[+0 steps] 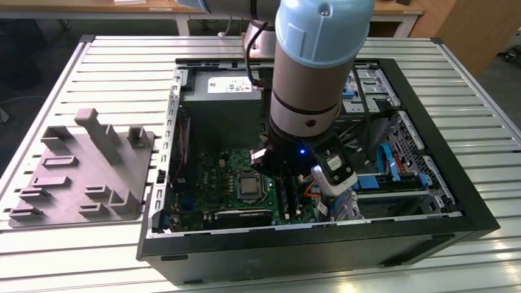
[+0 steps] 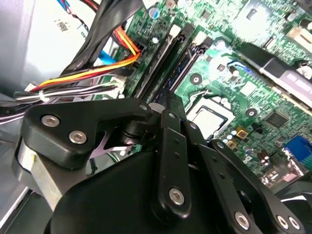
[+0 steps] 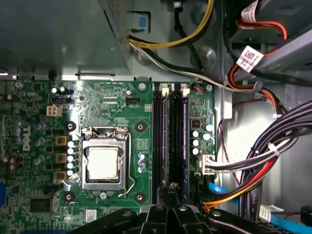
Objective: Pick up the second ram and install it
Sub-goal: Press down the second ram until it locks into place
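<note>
1. One claw (image 3: 170,191) hangs low inside the open computer case (image 1: 326,243) on the worktop (image 1: 122,67), right over the near end of the memory slots (image 3: 163,131); it is clenched on nothing.
2. The second ram (image 3: 185,131) looks to me like the bluish stick standing in the slot bank, on the side towards the cables (image 3: 273,156); I cannot tell whether it is fully seated, nor whether the claw touches it.
3. Seating it well calls for pressure straight down along the slot; a tilt would jam one end.
4. The white end clips (image 3: 185,90) are the check; both ought to close.
5. Keep clear of the processor socket (image 3: 103,163) and the cable bundle; both sit near.
</note>
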### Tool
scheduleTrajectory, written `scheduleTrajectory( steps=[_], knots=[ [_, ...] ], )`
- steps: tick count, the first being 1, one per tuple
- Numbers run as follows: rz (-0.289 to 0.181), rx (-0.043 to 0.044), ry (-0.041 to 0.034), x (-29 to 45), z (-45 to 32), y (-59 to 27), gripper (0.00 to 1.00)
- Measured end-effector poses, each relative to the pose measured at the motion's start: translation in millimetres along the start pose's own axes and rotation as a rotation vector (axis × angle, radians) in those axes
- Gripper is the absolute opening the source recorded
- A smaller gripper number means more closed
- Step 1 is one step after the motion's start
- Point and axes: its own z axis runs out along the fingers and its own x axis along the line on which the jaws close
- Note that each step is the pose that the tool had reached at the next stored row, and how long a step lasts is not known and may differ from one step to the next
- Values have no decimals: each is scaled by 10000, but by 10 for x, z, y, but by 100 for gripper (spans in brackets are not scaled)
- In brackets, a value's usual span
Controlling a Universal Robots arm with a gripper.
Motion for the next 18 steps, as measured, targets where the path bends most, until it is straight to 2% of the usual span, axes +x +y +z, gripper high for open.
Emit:
scheduleTrajectory(
  steps=[18],
  knots=[
    [1, -2, -2, -1, 8, -77, 10]
  ],
)
